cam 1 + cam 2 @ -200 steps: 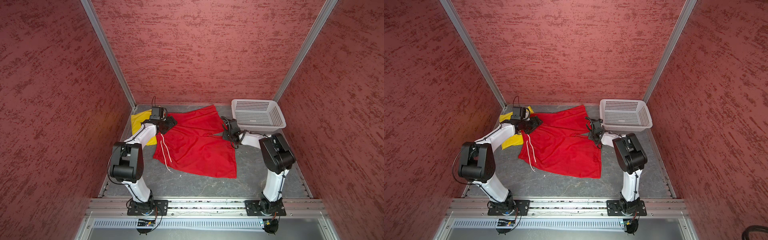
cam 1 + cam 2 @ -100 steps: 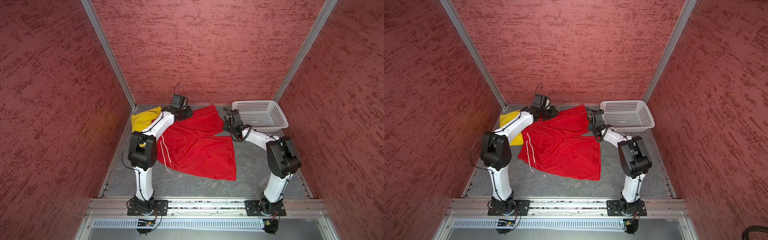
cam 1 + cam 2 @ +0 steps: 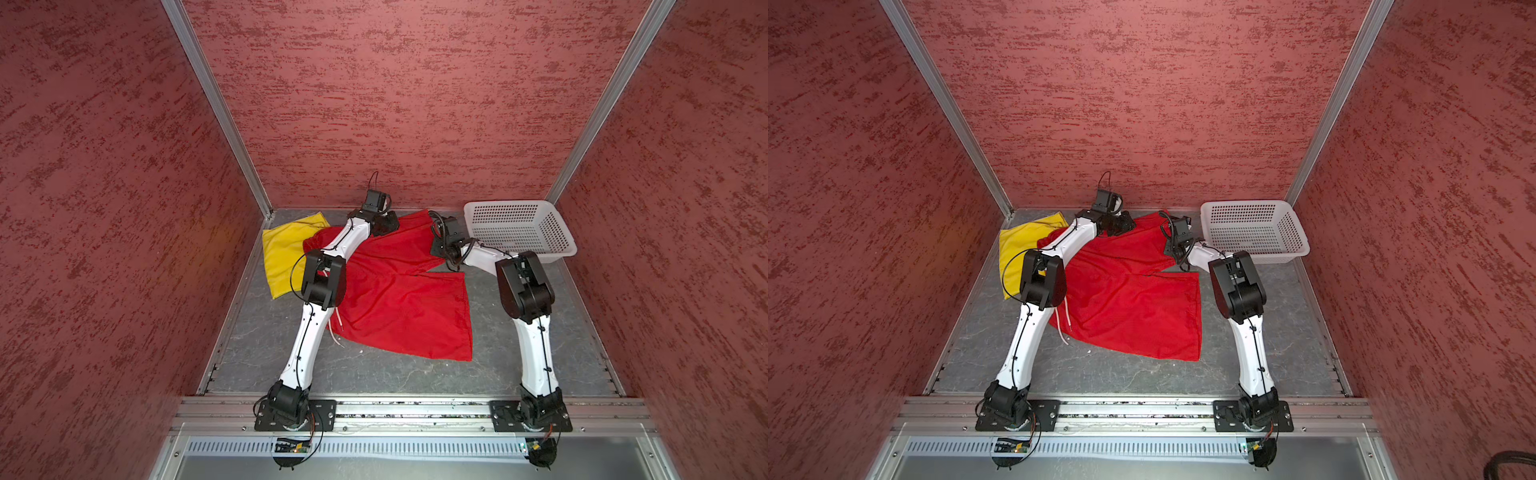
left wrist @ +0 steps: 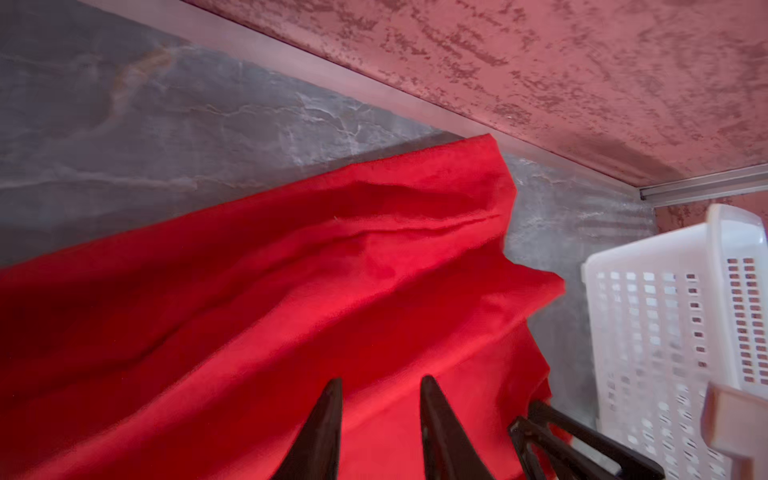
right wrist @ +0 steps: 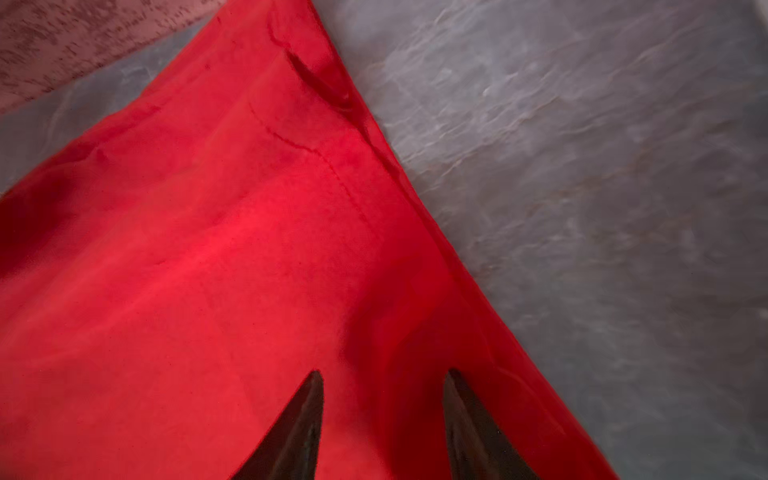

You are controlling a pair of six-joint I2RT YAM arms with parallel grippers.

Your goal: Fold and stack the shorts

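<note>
At the far edge of the grey table, left gripper: jaws narrowly parted over a raised ridge of the red shorts; creases run toward the tips, but whether a fold is pinched cannot be told; right gripper: released, jaws spread, tips poised above the stitched hem corner of the far leg, holding nothing; red shorts: spread across mid-table, unfolded, waist toward the left with pale drawstrings trailing off it, legs toward the right; yellow shorts: a flat rectangle in the far left corner, seemingly folded, its right edge under the red waist; white basket: far right corner, just beside the far leg's hem. Handling, by estimate: thin, light, limp cloth that drapes and may slide on the smooth slab; best taken along the far edge, at hem corner and waist end, pinching both layers so the half carries over evenly; loose cords liable to drag.
</note>
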